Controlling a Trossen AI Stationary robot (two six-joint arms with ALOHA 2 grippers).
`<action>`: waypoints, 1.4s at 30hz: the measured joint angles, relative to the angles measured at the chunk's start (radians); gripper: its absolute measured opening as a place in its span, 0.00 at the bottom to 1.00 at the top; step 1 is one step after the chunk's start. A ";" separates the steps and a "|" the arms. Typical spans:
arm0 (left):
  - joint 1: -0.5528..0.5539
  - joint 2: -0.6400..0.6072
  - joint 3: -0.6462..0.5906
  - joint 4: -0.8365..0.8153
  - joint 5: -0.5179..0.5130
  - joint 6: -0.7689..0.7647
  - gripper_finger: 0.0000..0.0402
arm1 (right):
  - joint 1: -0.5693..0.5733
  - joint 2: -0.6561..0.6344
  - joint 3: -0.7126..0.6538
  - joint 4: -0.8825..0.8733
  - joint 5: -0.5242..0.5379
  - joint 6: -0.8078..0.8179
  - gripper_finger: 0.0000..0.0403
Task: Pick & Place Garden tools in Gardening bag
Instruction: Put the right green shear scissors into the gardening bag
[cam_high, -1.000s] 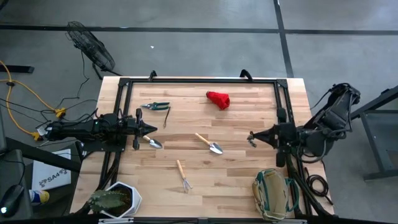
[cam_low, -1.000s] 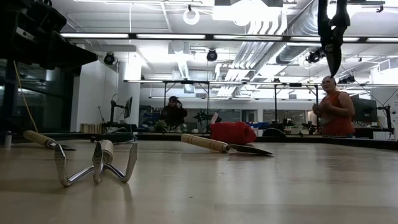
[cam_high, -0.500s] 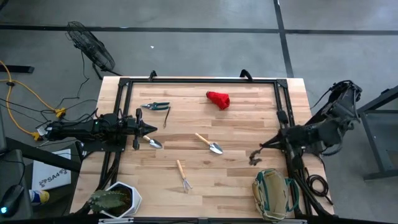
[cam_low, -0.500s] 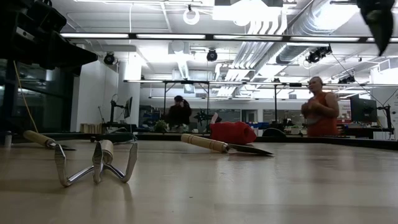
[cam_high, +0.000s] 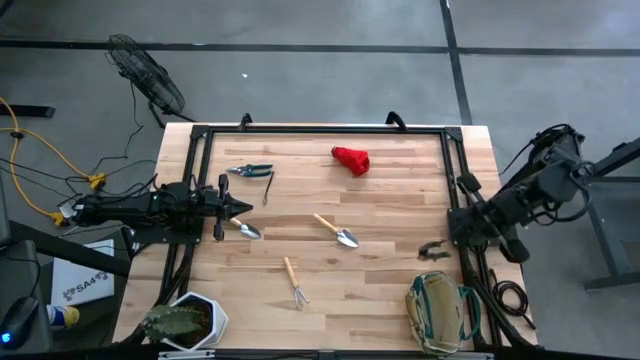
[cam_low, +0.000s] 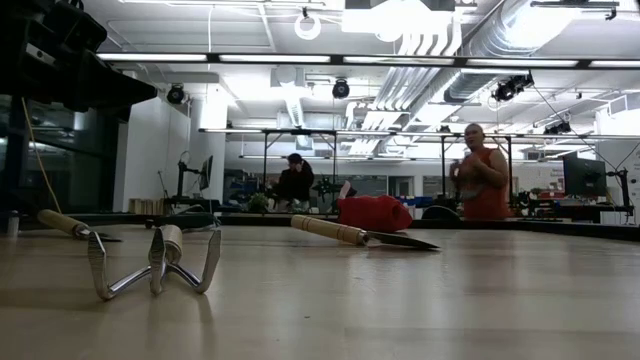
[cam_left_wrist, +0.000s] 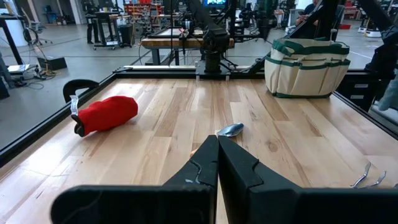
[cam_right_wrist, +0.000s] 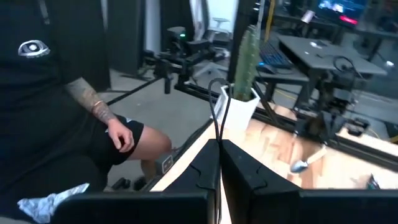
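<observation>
My left gripper (cam_high: 240, 208) is shut and empty at the table's left side, its tips just short of a wooden-handled trowel (cam_high: 245, 230), whose blade shows past them (cam_left_wrist: 230, 129). My right gripper (cam_high: 432, 250) is shut on a thin dark loop, above the table just far of the khaki bag (cam_high: 440, 310). The bag stands upright at the near right corner (cam_left_wrist: 305, 67). A second trowel (cam_high: 338, 231), the pronged rake (cam_high: 294, 282), the green-handled shears (cam_high: 250, 170) and the red lump (cam_high: 351, 159) lie on the wood.
A cactus in a white hexagonal pot (cam_high: 188, 320) stands at the near left corner. A black frame (cam_high: 320, 128) runs around the table top. People stand in the room beyond (cam_low: 480, 185), and one sits beside the table (cam_right_wrist: 93, 112).
My right gripper has moved from the middle right of the table toward the near and right edges, ending just far of the bag, and has left the low view. It has stayed shut. The tools have not moved.
</observation>
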 joint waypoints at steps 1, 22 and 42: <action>0.000 0.000 0.000 0.000 0.000 0.000 0.00 | 0.000 -0.003 0.000 0.000 -0.009 -0.007 0.01; 0.000 0.000 0.000 0.000 0.000 0.000 0.00 | 0.000 -0.011 0.000 0.083 -0.311 -0.169 0.01; 0.000 0.000 0.000 0.000 0.000 0.000 0.00 | 0.000 0.015 0.000 0.132 -0.662 -0.024 0.01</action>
